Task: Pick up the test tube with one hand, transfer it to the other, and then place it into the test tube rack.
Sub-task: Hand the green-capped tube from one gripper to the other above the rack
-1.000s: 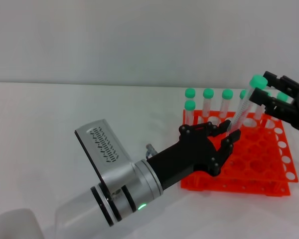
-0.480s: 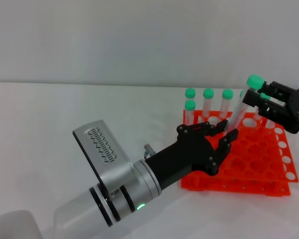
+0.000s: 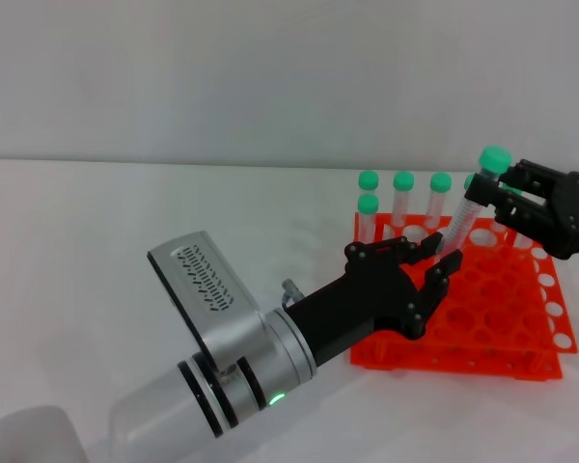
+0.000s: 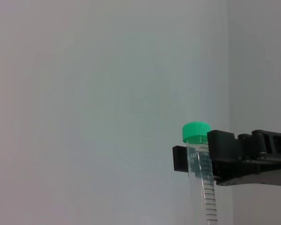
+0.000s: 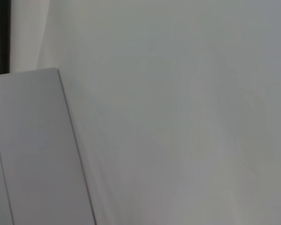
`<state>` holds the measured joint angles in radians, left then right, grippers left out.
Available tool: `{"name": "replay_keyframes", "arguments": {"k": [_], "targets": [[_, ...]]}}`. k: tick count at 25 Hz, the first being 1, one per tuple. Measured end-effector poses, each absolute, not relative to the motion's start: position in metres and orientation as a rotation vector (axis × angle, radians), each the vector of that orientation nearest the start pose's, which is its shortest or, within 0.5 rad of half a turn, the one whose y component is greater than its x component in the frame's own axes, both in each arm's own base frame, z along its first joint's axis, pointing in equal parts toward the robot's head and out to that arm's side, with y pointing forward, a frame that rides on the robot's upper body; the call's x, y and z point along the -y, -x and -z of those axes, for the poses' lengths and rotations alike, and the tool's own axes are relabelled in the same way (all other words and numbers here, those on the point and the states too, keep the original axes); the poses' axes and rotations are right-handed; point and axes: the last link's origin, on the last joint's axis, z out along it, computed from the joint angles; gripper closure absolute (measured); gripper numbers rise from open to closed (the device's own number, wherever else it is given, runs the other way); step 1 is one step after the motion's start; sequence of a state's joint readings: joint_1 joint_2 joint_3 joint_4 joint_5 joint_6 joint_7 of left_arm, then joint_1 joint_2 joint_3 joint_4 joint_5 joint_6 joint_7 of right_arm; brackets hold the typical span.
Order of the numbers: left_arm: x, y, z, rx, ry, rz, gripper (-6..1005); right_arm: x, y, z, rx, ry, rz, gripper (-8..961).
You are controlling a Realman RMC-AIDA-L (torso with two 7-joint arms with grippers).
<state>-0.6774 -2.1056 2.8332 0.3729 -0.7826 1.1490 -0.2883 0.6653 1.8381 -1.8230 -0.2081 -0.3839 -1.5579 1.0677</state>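
Observation:
The test tube (image 3: 466,212), clear with a green cap (image 3: 495,157), leans over the orange-red test tube rack (image 3: 482,362). My left gripper (image 3: 442,256), on the white-and-silver arm, is shut on the tube's lower end above the rack's near-left part. My right gripper (image 3: 494,198) comes in from the right and is closing on the tube just below the cap. The left wrist view shows the tube (image 4: 205,187) with the right gripper (image 4: 207,158) closing under its cap (image 4: 195,132). The right wrist view shows neither tube nor rack.
Several other green-capped tubes (image 3: 403,193) stand upright in the rack's back-left rows; one (image 3: 368,214) stands a row nearer. The rack rests on a white tabletop (image 3: 125,222) before a pale wall. My left arm's silver body (image 3: 222,338) crosses the near table.
My right gripper has moved left and is closing on the tube below its cap. The left gripper and the tube have stayed nearly in place.

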Motion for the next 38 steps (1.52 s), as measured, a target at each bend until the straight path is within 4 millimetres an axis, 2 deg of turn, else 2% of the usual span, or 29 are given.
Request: {"name": "replay_keyframes", "arguments": {"k": [4,10,20,33,38], "targets": [[-0.321,0.168,0.129,0.295,2.33,1.066,807,-0.366,-0.212,-0.031,-0.45,2.473,-1.319,512],[-0.32,0.167,0.131,0.301,2.337,1.062,807,-0.366,-0.212,-0.03,-0.449,2.474,-1.318,620],[-0.318,0.169,0.131,0.303,2.341,1.057,808,-0.365,-0.214,-0.029,-0.446,2.469,-1.317,728],[-0.322,0.173,0.142,0.382,2.366,0.951,808,-0.362,-0.208,-0.021,-0.441,2.484,-1.338,734],[-0.32,0.18,0.141,0.399,2.348,0.939,600,-0.363,-0.208,-0.021,-0.42,2.466,-1.335,736]]}}
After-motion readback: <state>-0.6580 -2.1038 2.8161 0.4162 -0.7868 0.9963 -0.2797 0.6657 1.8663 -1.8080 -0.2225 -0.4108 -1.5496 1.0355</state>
